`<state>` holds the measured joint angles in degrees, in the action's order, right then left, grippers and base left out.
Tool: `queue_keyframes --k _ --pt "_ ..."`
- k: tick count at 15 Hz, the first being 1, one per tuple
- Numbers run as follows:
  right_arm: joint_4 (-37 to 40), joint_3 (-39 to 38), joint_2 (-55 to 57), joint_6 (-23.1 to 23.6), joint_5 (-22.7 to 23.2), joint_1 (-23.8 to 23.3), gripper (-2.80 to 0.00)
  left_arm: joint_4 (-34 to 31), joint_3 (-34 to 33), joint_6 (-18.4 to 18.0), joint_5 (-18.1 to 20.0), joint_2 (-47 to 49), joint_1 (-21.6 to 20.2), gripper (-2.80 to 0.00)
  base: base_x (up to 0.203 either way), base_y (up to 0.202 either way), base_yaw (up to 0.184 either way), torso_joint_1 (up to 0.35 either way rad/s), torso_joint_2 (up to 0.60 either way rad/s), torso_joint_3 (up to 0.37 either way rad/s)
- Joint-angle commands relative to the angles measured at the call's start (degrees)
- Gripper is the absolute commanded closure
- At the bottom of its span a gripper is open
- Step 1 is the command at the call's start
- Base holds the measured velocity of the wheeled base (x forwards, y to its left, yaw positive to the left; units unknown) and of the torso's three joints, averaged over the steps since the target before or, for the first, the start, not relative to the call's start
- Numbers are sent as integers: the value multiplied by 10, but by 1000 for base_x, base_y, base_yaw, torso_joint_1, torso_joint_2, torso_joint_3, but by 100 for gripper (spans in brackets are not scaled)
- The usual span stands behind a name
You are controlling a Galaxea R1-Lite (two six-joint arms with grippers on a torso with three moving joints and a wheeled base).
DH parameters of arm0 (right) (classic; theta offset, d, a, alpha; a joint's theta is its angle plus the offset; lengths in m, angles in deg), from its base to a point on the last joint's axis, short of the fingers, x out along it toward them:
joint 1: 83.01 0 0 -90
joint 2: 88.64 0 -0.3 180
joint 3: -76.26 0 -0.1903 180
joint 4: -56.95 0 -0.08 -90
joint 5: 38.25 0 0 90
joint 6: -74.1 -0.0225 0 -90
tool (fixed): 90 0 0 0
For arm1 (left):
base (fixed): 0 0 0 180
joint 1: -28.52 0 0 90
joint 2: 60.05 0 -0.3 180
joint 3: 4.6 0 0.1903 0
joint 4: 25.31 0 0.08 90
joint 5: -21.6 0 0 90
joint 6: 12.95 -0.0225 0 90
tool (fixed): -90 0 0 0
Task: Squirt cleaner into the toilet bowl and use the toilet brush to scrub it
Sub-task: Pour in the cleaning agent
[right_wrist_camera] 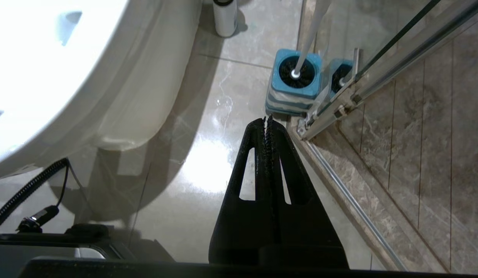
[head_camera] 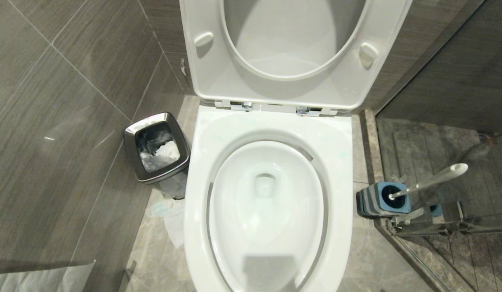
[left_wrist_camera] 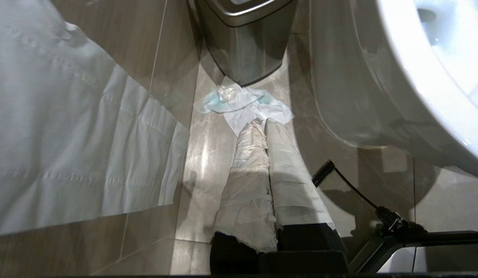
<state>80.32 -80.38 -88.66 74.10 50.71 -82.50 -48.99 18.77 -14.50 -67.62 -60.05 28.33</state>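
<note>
Toilet bowl: glossy white ceramic, centre of the head view, seat and lid raised upright against the back. The water at the bottom looks clear, with no blue tint to be made out.

Toilet brush: stands in its holder on the floor to the robot's right of the bowl, just beside the glass shower door. The whitish handle leans away from the bowl, its rounded tip uppermost. The holder is square, blue on top, grey-striped on the sides (the glass mirrors it as a second blue shape).

Waste bin: small square steel bin on the floor to the robot's left of the bowl, against the tiled wall, with crumpled liner and paper inside. A sheet of tissue with a bluish stain lies on the floor at its foot.

Left gripper: low beside the bowl's outer wall, pointing toward the bin; jaws wrapped in white paper, pressed together, holding nothing.

Right gripper: low on the other side of the bowl, black jaws closed tooth to tooth, empty, their tips near the brush holder but apart from it.
</note>
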Motion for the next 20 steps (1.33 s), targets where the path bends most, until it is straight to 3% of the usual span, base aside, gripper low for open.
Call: queue_keyframes --k 1,11,20 --pt "0 0 0 0 0 0 0 0 0 0 0 1 0 0 0 0 0 4 1 -200" --pt "0 0 0 0 0 0 0 -1 -1 -1 0 1 0 0 0 0 0 4 1 -197" --pt "0 0 0 -1 2 0 0 0 -1 4 -1 1 0 0 0 0 0 0 2 -22"
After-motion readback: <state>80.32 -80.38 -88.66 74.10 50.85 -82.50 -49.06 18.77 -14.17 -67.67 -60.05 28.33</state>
